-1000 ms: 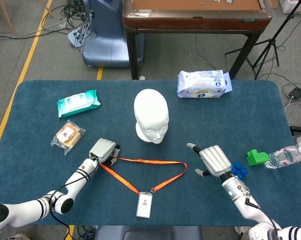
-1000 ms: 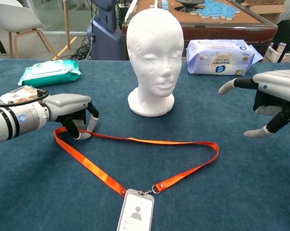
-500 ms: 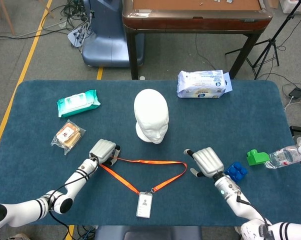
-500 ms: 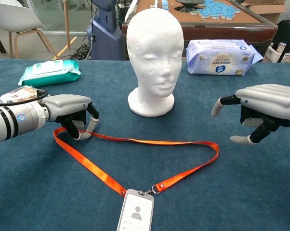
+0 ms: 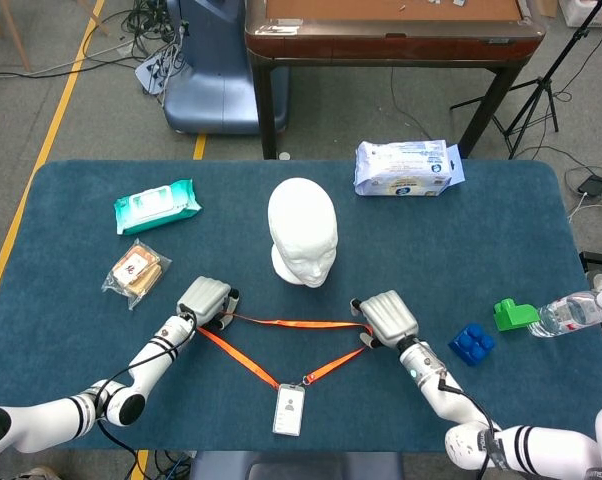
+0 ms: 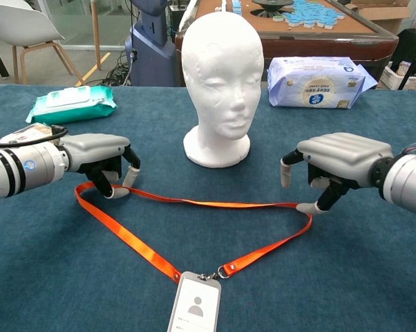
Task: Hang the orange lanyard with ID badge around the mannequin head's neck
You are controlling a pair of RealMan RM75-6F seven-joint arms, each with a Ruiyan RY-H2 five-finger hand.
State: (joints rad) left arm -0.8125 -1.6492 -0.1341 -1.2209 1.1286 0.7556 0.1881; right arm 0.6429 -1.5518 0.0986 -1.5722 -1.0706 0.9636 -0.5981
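Right hand (image 6: 336, 162) has moved a short way from the blue block's side to the right bend of the orange lanyard (image 5: 281, 325). Fingertips (image 6: 306, 207) now touch the strap at that bend; fingers curled down, thumb reaching down to the strap. Whether the strap is actually pinched — cannot tell.

Left hand (image 6: 101, 158) unchanged: fingers curled down on the lanyard's left corner, tips on the strap; grip itself not clear from either view.

Lanyard lies flat on the blue table (image 5: 71, 330), a triangle loop between the two hands, in front of the mannequin head and apart from it. ID badge (image 5: 289, 410) at the near point of the loop, face up.

Mannequin head upright, facing the robot.

Further out: blue block (image 5: 472, 344), green block (image 5: 514, 315) and water bottle (image 5: 574, 312) to the right.
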